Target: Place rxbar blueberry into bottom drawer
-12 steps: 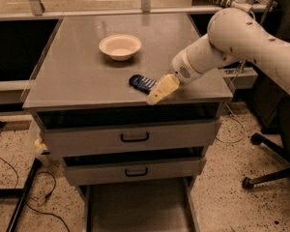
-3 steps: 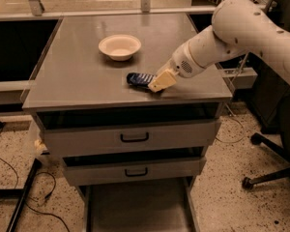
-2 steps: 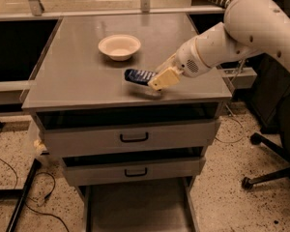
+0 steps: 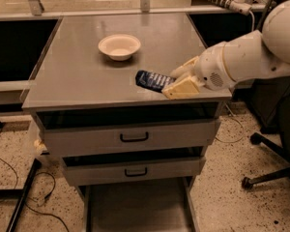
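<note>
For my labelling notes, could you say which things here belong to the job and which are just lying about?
Job: bar, held in the gripper at the tabletop's front right; bottom drawer, open.
Lying about: bowl, upper drawers, chair.

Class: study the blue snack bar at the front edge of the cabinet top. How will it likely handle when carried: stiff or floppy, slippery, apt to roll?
Probably fairly stiff: the rxbar blueberry juts out straight from the gripper, which pinches its right end, and shows no droop. Its wrapper looks smooth, so it might slip in a light grip. Being flat, it should not roll.
</note>
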